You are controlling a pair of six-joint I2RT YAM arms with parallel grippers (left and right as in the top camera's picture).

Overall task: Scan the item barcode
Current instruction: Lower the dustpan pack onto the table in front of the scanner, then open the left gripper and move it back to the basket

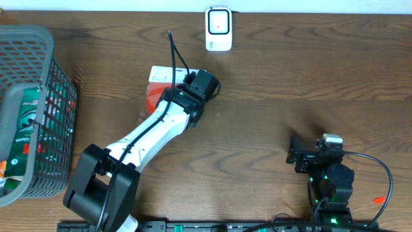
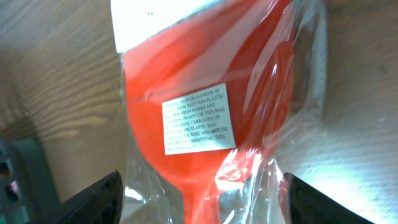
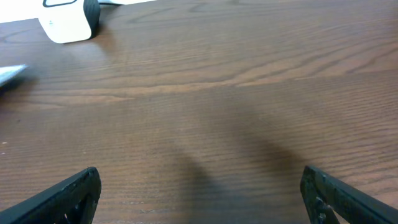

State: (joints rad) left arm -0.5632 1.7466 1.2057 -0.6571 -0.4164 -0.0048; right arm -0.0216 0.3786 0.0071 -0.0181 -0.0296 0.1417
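The item [image 1: 156, 90] is a red object sealed in a clear plastic bag, lying flat on the wooden table left of centre. In the left wrist view the item [image 2: 205, 93] fills the frame, with a white printed warning label [image 2: 199, 118] facing up; no barcode shows. My left gripper [image 2: 202, 205] hovers over it, open, one finger on each side of the bag's lower end without pinching it. In the overhead view the left gripper [image 1: 174, 96] is mostly hidden under its wrist. The white scanner [image 1: 219, 29] stands at the back edge. My right gripper [image 1: 296, 154] rests open and empty at the front right.
A grey wire basket [image 1: 38, 71] holding green packets [image 1: 22, 129] stands at the left edge. The scanner [image 3: 65, 18] also shows at the top left of the right wrist view, beyond bare table [image 3: 217, 112] in front of the right gripper [image 3: 202, 196].
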